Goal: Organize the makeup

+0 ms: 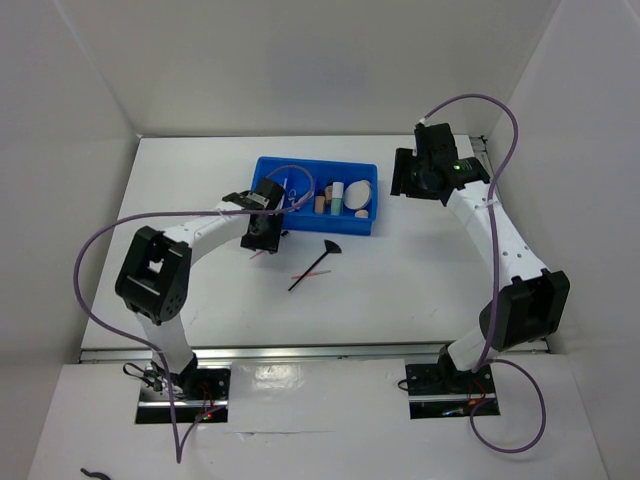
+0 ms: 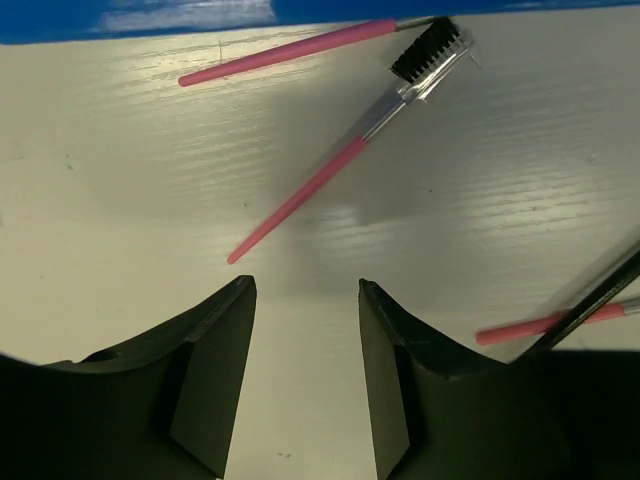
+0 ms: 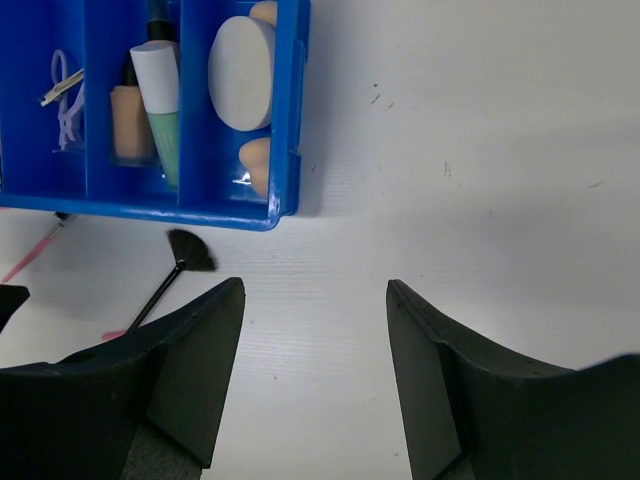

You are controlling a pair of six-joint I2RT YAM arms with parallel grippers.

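The blue tray (image 1: 283, 205) holds a beige bottle (image 3: 130, 120), a mint-green tube (image 3: 165, 105), a round cream puff (image 3: 242, 72) and two peach sponges (image 3: 257, 165). My left gripper (image 2: 307, 285) is open and empty, low over the table just in front of the tray's left part (image 1: 262, 238). A pink-handled brush (image 2: 340, 165) and a pink stick (image 2: 290, 50) lie just ahead of it. Another pink stick (image 2: 545, 323) and the black fan brush (image 1: 318, 262) lie to its right. My right gripper (image 3: 315, 285) is open and empty, held high right of the tray (image 1: 405, 185).
A thin pale looped item (image 3: 62, 95) lies in the tray's left compartment. The black fan brush (image 3: 190, 250) lies on the table just in front of the tray. White walls enclose the table on the left, back and right.
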